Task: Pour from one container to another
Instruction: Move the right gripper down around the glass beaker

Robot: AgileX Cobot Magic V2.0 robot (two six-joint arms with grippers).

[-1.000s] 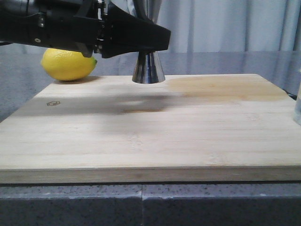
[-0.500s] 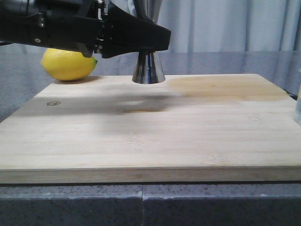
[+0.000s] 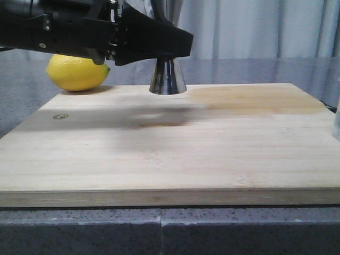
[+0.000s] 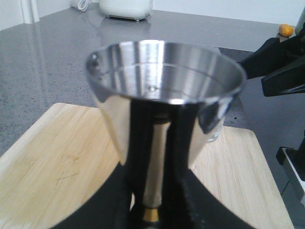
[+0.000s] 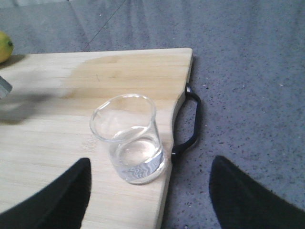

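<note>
A steel jigger (image 3: 168, 77) is held upright in the air over the wooden cutting board (image 3: 175, 154), its foot a little clear of the wood. My left gripper (image 3: 159, 45) is shut on its waist; in the left wrist view the jigger's (image 4: 164, 90) shiny cup fills the middle, above the left gripper (image 4: 155, 191). A clear glass (image 5: 131, 138) holding a little clear liquid stands on the board's right corner, and only its edge (image 3: 336, 119) shows in the front view. Low and just short of it, my right gripper (image 5: 150, 200) stands open and empty.
A yellow lemon (image 3: 77, 71) lies on the grey counter behind the board's far left corner. The board's black handle (image 5: 190, 119) sticks out beside the glass. A white appliance (image 4: 126, 7) stands far off on the counter. A black arm part (image 4: 281, 67) shows beyond the jigger.
</note>
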